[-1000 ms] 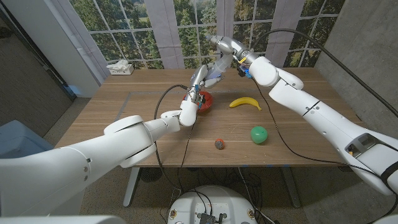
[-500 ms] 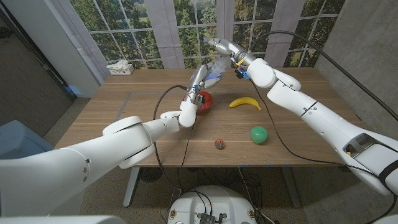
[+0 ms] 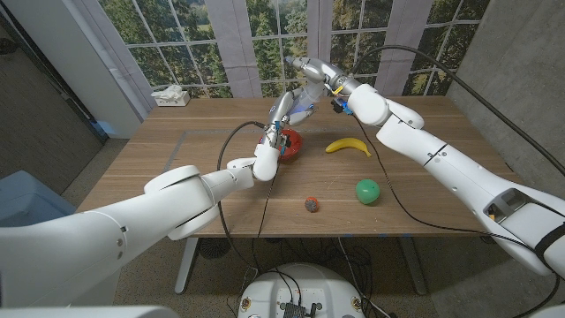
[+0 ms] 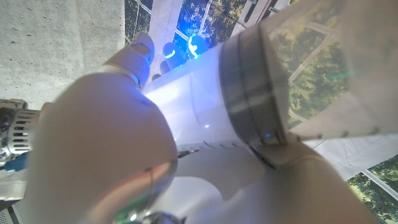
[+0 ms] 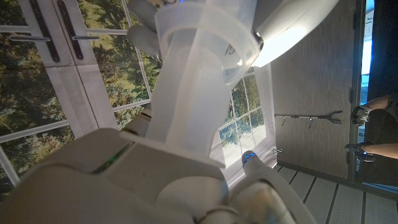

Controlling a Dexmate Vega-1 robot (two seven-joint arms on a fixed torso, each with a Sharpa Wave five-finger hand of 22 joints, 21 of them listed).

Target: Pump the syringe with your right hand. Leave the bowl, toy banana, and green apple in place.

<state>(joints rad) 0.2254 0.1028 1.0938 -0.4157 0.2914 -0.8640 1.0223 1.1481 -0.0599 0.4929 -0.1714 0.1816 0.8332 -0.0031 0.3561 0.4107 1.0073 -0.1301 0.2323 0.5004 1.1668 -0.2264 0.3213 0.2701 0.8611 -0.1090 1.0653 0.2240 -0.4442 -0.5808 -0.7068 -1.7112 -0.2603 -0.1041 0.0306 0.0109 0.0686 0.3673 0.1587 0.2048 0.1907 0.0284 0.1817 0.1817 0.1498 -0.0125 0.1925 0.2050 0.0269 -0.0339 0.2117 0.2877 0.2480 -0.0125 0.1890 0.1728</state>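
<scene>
- Head view: the left hand (image 3: 267, 157) is raised above the table (image 3: 177, 159), just behind the red bowl (image 3: 291, 143), and grips the lower end of the syringe (image 3: 291, 112). The syringe slants up and away behind the bowl. The right hand (image 3: 309, 78) closes on its upper end. The toy banana (image 3: 348, 146) lies to the right of the bowl. The green apple (image 3: 367, 191) sits nearer the front edge. A small ball (image 3: 312, 205) lies left of the apple. A tissue box (image 3: 170, 96) stands at the far left corner.
- Left wrist view: the left hand (image 4: 106, 143) wraps around the clear syringe barrel (image 4: 249, 81), which has a dark band around it.
- Right wrist view: the right hand (image 5: 124, 180) clamps the translucent plunger shaft (image 5: 186, 106), which leads to the flanged barrel end (image 5: 211, 37). A person (image 5: 373, 124) is at the picture's edge.
</scene>
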